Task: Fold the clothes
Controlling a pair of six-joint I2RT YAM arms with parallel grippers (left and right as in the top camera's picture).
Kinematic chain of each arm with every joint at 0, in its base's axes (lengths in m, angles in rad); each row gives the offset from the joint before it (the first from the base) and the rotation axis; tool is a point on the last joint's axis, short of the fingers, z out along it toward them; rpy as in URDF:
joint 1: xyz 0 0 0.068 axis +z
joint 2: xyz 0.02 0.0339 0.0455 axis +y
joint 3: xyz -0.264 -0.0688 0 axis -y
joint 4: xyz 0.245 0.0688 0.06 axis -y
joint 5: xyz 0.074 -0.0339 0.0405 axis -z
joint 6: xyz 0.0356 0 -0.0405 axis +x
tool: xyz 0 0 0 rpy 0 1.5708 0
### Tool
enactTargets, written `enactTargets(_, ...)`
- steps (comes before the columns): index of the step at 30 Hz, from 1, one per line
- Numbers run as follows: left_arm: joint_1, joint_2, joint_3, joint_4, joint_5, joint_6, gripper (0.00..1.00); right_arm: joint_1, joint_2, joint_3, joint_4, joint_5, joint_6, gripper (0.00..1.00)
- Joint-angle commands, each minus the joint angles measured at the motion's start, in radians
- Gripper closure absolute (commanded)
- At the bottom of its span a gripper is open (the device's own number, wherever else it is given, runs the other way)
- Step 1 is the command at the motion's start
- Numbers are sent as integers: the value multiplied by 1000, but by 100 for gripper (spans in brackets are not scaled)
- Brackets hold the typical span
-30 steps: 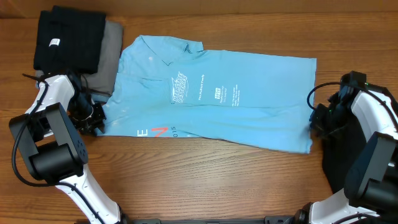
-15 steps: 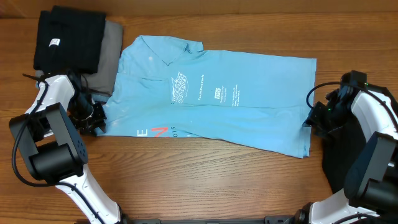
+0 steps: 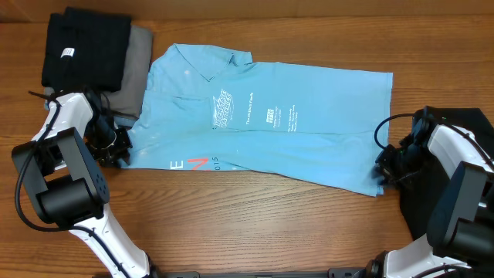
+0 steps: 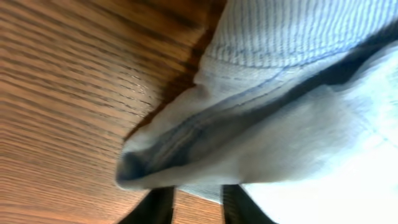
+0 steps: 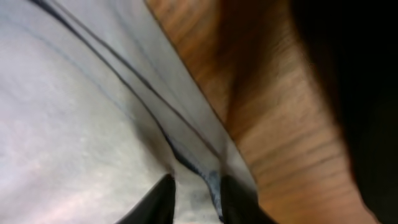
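Note:
The light blue T-shirt (image 3: pixel 309 147) lies flat across the middle of the table, its lettering facing up. My left gripper (image 3: pixel 117 152) sits at the shirt's near left corner. In the left wrist view, its narrow jaws (image 4: pixel 196 205) are slightly open at the bunched hem (image 4: pixel 186 149) just above the wood. My right gripper (image 3: pixel 384 171) is at the near right corner. In the right wrist view, its fingers (image 5: pixel 196 199) are closing on the stitched hem (image 5: pixel 186 155). A folded black garment (image 3: pixel 85 48) rests at the back left.
A grey garment (image 3: pixel 139 69) lies under the black one, touching the shirt's left edge. More black cloth (image 3: pixel 455 123) lies at the right edge beneath my right arm. Bare wood table (image 3: pixel 255 224) stretches in front of the shirt.
My right gripper slid along the shirt's right edge toward the near corner, and its jaws narrowed at the hem. The left gripper stayed in place.

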Motion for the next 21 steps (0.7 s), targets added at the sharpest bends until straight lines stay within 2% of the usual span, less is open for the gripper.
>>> enactTargets(1, 7, 13, 2, 23, -59, 19, 84, 3, 2, 0, 43, 15, 22, 83)
enactTargets(4, 8, 13, 2, 22, -67, 19, 93, 3, 2, 1, 69, 16, 28, 95)
enactTargets(8, 8, 13, 2, 24, -88, 18, 96, 3, 2, 18, 82, 10, -1, 96)
enactTargets(11, 8, 13, 2, 24, -88, 18, 96, 3, 2, 31, 19, 8, -29, 96)
enactTargets(12, 8, 13, 2, 24, -87, 18, 96, 3, 2, 31, -6, 9, -37, 86)
enactTargets(13, 8, 13, 2, 24, -87, 18, 96, 3, 2, 31, -29, 8, -45, 71)
enactTargets(15, 8, 13, 2, 25, -87, 18, 96, 3, 2, 28, -62, 8, -48, 69)
enactTargets(21, 8, 13, 2, 26, -87, 15, 95, 6, 2, 16, -70, -27, -48, 71)
